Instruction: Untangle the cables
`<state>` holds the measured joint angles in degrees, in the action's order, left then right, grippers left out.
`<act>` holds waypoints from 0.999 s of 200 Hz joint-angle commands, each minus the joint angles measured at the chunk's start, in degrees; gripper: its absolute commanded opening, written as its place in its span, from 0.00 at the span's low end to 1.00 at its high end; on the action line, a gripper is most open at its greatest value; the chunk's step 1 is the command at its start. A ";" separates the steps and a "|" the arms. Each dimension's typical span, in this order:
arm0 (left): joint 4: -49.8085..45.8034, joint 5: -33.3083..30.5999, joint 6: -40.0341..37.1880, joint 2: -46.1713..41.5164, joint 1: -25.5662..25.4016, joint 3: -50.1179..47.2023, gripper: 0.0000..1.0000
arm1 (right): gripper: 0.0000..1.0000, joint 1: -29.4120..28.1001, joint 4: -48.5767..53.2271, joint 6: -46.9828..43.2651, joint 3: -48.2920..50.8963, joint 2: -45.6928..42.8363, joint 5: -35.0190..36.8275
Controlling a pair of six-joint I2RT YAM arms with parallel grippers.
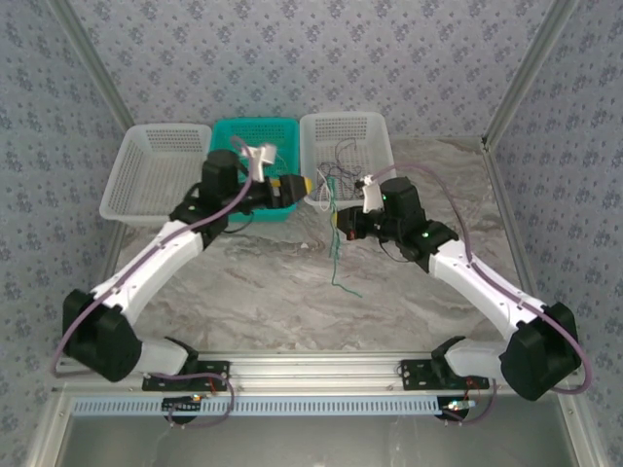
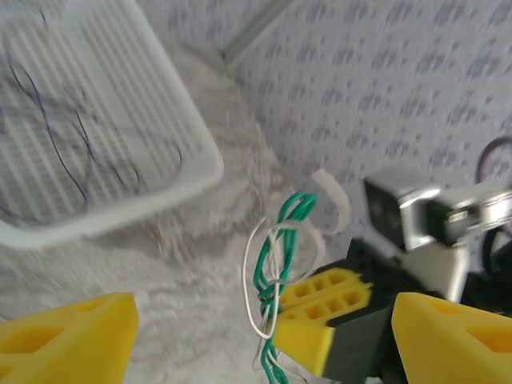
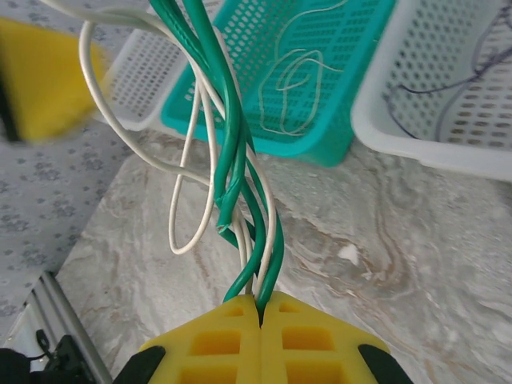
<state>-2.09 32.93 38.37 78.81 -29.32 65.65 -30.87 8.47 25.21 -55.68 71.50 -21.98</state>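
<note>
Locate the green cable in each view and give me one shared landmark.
Top: green cable hangs at centre, below the right white basket.
Left wrist: lower centre, twisted with a white cable.
Right wrist: centre, running down into the shut right claw.
Landmark: that white basket, upper left and upper right.

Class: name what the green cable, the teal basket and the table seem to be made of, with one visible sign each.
The green cable: probably plastic-coated wire, smooth, slightly glossy; it bends in soft loops.
The teal basket: moulded plastic, uniform colour, regular slotted mesh.
The table: marble-look surface, grey-beige veining; real stone or printed laminate cannot be told.
</note>
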 commanded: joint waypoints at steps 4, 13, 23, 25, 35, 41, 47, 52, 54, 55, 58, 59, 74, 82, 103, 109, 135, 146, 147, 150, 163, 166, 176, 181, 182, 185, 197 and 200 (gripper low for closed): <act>9.07 1.16 5.30 1.60 -1.83 -1.04 0.80 | 0.00 -0.86 -3.01 2.28 -2.76 0.38 -2.09; 12.37 0.79 7.44 2.47 -1.95 -2.26 0.76 | 0.00 -1.13 -3.68 3.03 -2.86 0.39 -2.10; 15.38 0.52 8.98 3.19 -2.10 -3.22 0.67 | 0.00 -1.56 -4.22 3.56 -2.94 0.39 -1.98; 15.69 0.42 9.17 3.37 -2.20 -3.37 0.65 | 0.00 -1.67 -4.29 3.60 -2.94 0.39 -1.94; 16.23 -0.15 9.39 4.01 -2.43 -3.27 0.48 | 0.00 -2.20 -5.10 4.08 -2.99 0.43 -1.70; 16.42 -0.55 9.43 4.20 -2.55 -3.16 0.41 | 0.00 -2.54 -5.56 4.41 -2.87 0.55 -1.45; 17.02 -0.66 9.52 4.33 -2.72 -3.28 0.36 | 0.00 -2.97 -5.97 4.72 -2.87 0.65 -1.24; 17.68 -0.61 9.75 4.47 -2.78 -3.32 0.32 | 0.00 -3.18 -6.17 4.83 -2.90 0.77 -1.02; 17.85 -0.59 9.85 4.53 -2.87 -3.24 0.31 | 0.00 -3.35 -6.29 4.84 -2.93 0.77 -0.98; 17.97 -0.59 9.82 4.52 -2.86 -3.20 0.31 | 0.00 -3.42 -6.28 4.89 -2.94 0.76 -0.93; 18.23 -0.44 10.00 4.67 -2.93 -3.18 0.29 | 0.00 -3.57 -6.35 4.93 -2.99 0.90 -0.74; 18.29 -0.38 9.98 4.68 -2.93 -3.17 0.28 | 0.00 -3.66 -6.36 4.89 -3.01 0.91 -0.67; 18.26 -0.18 10.08 4.78 -2.97 -2.70 0.08 | 0.00 -4.23 -6.02 4.71 -3.10 1.42 0.40; 18.09 -0.42 9.83 4.47 -3.01 -2.80 0.00 | 0.00 -4.37 -5.77 4.59 -3.03 1.52 1.04; 13.98 -3.31 7.09 1.14 -2.65 -2.28 0.00 | 0.07 -4.55 0.62 4.05 -3.38 1.66 10.80; 11.81 -4.42 5.66 -0.21 -2.39 -1.61 0.00 | 0.07 -4.53 3.60 4.41 -3.32 1.77 16.46; 2.29 -7.42 1.29 -5.94 -0.46 3.30 0.00 | 0.00 -4.04 13.67 9.36 1.79 2.57 34.58; -0.61 -7.53 0.47 -7.57 0.33 5.70 0.00 | 0.00 -3.28 13.77 10.37 5.93 3.27 36.10; -0.84 -7.57 0.34 -7.72 0.37 5.84 0.00 | 0.00 -3.21 13.72 10.37 6.37 3.32 36.11; -1.49 -7.60 0.02 -8.09 0.53 6.45 0.00 | 0.00 -2.94 13.55 11.37 7.49 3.56 36.06; -3.92 -7.97 -1.16 -9.54 0.75 8.55 0.00 | 0.01 -2.53 11.99 13.02 11.88 4.57 35.02; -4.49 -8.03 -1.40 -9.80 0.80 9.05 0.00 | 0.01 -2.65 11.89 13.42 12.60 4.80 34.91; -6.09 -7.91 -2.33 -10.24 0.81 10.44 0.00 | 0.01 -3.03 11.12 14.49 14.95 5.40 34.55; -6.82 -7.79 -2.58 -10.33 0.77 10.99 0.00 | 0.01 -3.29 11.09 15.10 15.75 5.56 34.69; -6.94 -7.79 -2.63 -10.34 0.76 11.08 0.00 | 0.01 -3.30 11.11 15.25 15.90 5.61 34.71; -7.27 -7.72 -2.72 -10.41 0.83 11.23 0.00 | 0.01 -3.44 11.11 15.66 16.30 5.69 34.72; -7.93 -8.02 -3.31 -10.75 0.77 11.65 0.00 | 0.00 -3.62 10.66 16.67 17.69 5.54 34.38; -8.01 -8.17 -3.57 -10.87 0.80 11.61 0.00 | 0.00 -3.71 10.62 16.71 17.85 5.41 34.39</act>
<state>-5.63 25.96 38.26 68.53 -28.49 75.70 -33.95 17.50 37.56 -39.64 77.43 9.23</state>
